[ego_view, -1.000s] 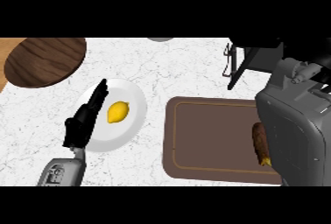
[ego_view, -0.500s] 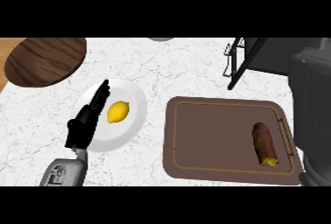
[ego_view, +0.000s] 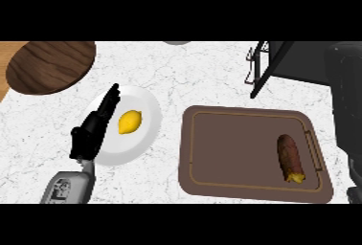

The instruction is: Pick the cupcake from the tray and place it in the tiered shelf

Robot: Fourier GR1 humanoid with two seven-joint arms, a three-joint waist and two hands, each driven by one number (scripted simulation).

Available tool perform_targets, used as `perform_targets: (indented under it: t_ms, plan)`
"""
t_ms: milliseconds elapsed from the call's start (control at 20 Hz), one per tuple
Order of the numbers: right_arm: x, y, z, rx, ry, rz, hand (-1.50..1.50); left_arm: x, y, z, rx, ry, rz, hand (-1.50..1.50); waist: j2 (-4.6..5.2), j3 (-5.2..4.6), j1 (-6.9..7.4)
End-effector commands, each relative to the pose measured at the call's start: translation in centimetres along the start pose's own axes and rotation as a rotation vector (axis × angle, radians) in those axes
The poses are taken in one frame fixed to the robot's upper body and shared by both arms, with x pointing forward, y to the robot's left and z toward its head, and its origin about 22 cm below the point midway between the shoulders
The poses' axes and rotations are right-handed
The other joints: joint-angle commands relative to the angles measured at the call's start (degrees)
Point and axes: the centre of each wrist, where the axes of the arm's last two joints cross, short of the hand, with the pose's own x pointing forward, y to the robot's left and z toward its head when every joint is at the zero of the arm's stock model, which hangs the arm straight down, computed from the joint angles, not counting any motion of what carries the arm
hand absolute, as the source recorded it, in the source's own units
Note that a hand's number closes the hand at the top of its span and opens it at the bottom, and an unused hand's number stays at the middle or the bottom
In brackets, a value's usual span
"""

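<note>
The worktop (ego_view: 212,86) before me is white marble with grey veining. At its upper left lies a round dark wooden board (ego_view: 50,66), and past that a strip of orange-brown wood at the far left edge. A white round plate (ego_view: 145,136) sits left of centre with a yellow lemon (ego_view: 129,121) on it. My black left hand (ego_view: 96,127) rests over the plate's left rim, fingers straight and together, pointing up the view, holding nothing.

To the right is a brown rectangular tray (ego_view: 233,153) with a grooved border. The task's thing on it looks like a long brown baked piece with a yellow end (ego_view: 290,158), lying near the tray's right side, untouched.

A black wire tiered shelf (ego_view: 272,64) stands at the upper right.

A second ago my grey right forearm (ego_view: 346,95) covered much of the tray; now it has drawn off to the right edge, leaving the tray uncovered. My right hand does not show.
</note>
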Motion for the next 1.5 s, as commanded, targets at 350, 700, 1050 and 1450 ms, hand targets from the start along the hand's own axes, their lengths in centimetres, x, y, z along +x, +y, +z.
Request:
perform_targets:
  t_ms: [350, 700, 1050, 1450]
  plan:
    - [-2.3, 3.8, -2.5, -0.09, 0.033, -0.28, 1.5, 0.3, -0.3, -1.3, -0.006, -0.005, 0.005, 0.0, 0.52, 0.14, 0.59]
    - [-5.4, 6.7, -3.2, -0.077, 0.032, -0.329, 1.5, -0.4, 0.3, 1.0, 0.002, 0.005, -0.011, 0.0, 0.01, 0.02, 0.33]
    - [-6.6, 7.6, -5.4, -0.076, 0.025, -0.317, 1.5, -0.4, -0.3, 0.7, -0.012, 0.02, 0.011, 0.0, 0.1, 0.01, 0.54]
    - [-10.1, 7.7, -5.5, -0.139, 0.224, -0.05, -1.5, -0.5, 1.4, 0.2, 0.0, 0.008, -0.005, 0.0, -0.08, -0.01, -0.17]
